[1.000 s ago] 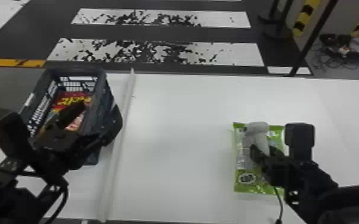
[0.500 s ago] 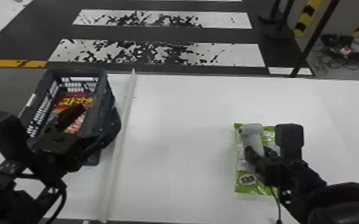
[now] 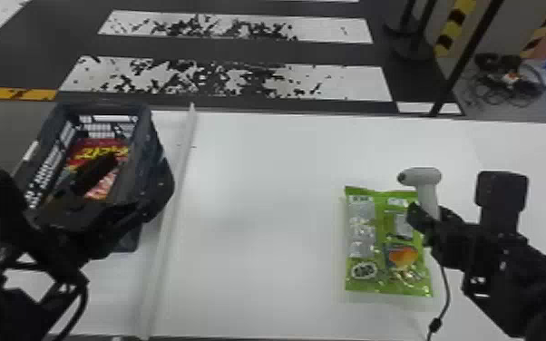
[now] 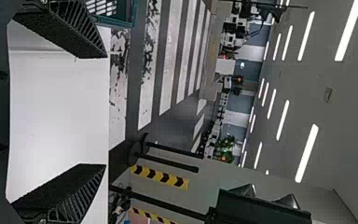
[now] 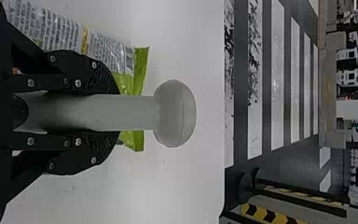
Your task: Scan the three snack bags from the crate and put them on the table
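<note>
while the left gripper [image 3: 138, 174] has ribbed jaws spread, the right gripper [image 3: 432, 215] has jaws pinching the smooth scanner [image 3: 423, 177].

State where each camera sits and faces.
Head view: on the head, facing forward and down at table, crate, green bag; left arm, right arm.
Left wrist view: on that wrist, facing across table; left gripper.
Right wrist view: on that wrist, facing along scanner; right gripper.
Head and right wrist views share scanner and bag.

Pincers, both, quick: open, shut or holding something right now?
Left pincer: open, nothing held between its fingers.
Right pincer: closed on the handle of the scanner.
</note>
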Controlling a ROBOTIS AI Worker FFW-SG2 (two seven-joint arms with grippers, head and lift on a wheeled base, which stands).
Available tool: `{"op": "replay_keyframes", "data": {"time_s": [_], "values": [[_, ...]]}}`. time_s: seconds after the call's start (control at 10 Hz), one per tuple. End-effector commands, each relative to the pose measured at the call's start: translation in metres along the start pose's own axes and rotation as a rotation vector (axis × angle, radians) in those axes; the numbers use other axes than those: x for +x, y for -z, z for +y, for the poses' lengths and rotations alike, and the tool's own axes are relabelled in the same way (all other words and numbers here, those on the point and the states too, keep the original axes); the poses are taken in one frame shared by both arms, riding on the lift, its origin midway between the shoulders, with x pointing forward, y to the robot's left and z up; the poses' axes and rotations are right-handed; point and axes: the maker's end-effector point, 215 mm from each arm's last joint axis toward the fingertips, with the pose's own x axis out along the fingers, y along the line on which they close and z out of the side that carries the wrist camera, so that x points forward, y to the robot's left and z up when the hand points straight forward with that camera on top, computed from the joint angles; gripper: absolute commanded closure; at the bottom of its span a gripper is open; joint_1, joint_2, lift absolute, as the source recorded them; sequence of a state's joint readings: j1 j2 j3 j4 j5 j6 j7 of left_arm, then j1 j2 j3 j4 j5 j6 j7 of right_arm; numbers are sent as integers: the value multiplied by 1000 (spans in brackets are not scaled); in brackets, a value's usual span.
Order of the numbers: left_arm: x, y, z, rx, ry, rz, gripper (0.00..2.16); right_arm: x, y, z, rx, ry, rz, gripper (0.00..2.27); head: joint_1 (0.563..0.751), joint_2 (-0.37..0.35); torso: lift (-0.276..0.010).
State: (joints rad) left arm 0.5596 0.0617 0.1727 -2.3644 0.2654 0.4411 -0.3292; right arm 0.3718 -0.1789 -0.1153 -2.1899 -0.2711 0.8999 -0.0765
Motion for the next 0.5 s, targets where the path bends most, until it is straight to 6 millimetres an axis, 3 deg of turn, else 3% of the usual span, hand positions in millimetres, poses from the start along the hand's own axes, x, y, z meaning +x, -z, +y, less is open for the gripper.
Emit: {"op": "replay_keyframes", "data": {"time_s": [0.0, 0.2, 0.4], "values": [[-2, 1, 0, 2, 1, 3, 26, 3, 5, -54, 39, 63, 10, 2223, 695, -76, -94], [-4, 1, -1, 3, 0, 5, 26, 10, 18, -97, 63, 95, 25, 2223, 695, -166, -94], [-4, 0, -1, 3, 0, 3, 26, 19, 31, -125, 67, 117, 42, 2223, 695, -228, -94]]}}
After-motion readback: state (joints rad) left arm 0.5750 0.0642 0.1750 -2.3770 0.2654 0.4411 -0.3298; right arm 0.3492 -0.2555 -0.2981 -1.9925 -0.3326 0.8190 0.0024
